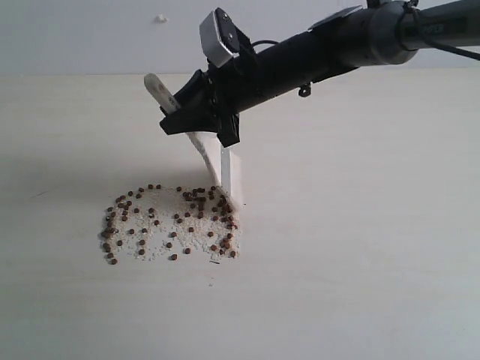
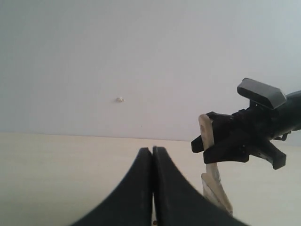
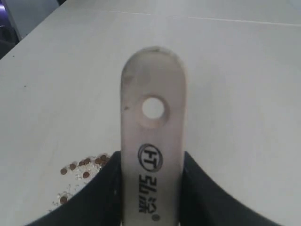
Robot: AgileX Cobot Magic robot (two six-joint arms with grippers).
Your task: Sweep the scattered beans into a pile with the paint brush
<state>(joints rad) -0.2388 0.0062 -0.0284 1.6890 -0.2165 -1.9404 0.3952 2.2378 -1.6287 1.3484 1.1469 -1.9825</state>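
Observation:
Reddish-brown beans (image 1: 169, 221) lie spread in a loose patch with whitish crumbs on the pale table (image 1: 360, 247). My right gripper (image 1: 199, 112) is shut on the cream handle of the paint brush (image 1: 225, 169); the bristles touch the table at the patch's right edge. In the right wrist view the handle (image 3: 153, 141) with its hole stands between the jaws, a few beans (image 3: 82, 167) beside it. My left gripper (image 2: 153, 153) is shut on nothing, its black fingers pressed together. From there the right gripper (image 2: 242, 141) and the brush (image 2: 214, 183) show ahead. No dense pile shows.
A grey wall (image 1: 90, 34) rises behind the table, with a small white speck (image 1: 160, 18) on it. The right arm (image 1: 352, 37) reaches in from the upper right, above the table.

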